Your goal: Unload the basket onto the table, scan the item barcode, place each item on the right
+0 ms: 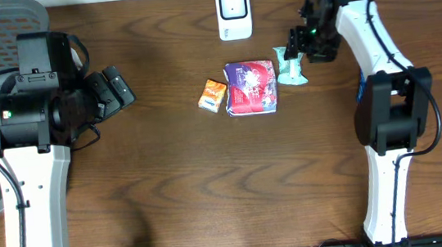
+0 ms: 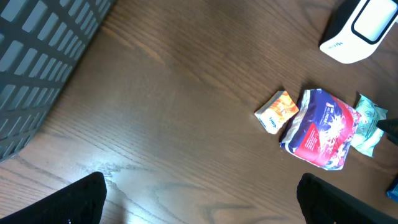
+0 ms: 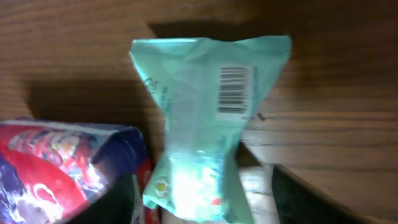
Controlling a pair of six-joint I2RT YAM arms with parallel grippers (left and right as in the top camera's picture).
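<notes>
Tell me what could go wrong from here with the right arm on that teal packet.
1. The teal packet lies against the red-and-blue pouch, and one finger of the right gripper sits beside it; closing may snag or drag the pouch.
2. The fingers flank only the packet's end; soft film could sag or slip on the way to the scanner.
3. The barcode sits on crinkled film; squeezing may wrinkle it.

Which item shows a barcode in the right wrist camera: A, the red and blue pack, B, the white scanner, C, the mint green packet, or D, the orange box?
C: the mint green packet has black barcode lines printed near its upper right edge, facing the camera.
</notes>
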